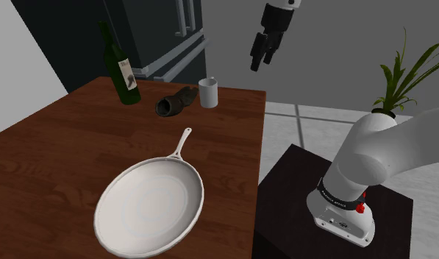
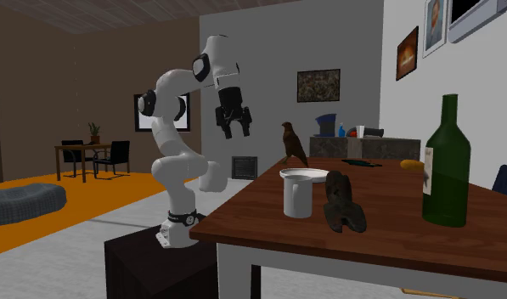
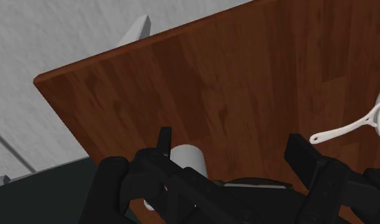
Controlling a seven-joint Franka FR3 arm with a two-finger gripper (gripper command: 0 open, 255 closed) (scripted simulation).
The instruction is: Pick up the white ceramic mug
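Mug (image 1: pixel 208 92) is stood upright near the table (image 1: pixel 48 162) edge; the gripper (image 1: pixel 263 55) is held well above, fingers apart, nothing clasped.
A pan (image 1: pixel 149 206) is shown in the shoulder view, a bird figure (image 2: pixel 292 143) in the second exterior view. The mug is set just beside a dark object (image 1: pixel 175 103); the bottle (image 1: pixel 122 70) label cannot be read.

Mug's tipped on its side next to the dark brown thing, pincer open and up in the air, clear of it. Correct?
Not tipped: the mug stands upright, mouth up, as the second exterior view shows. The rest holds: it is next to the dark brown thing, and the pincer is open, up in the air, clear of it.
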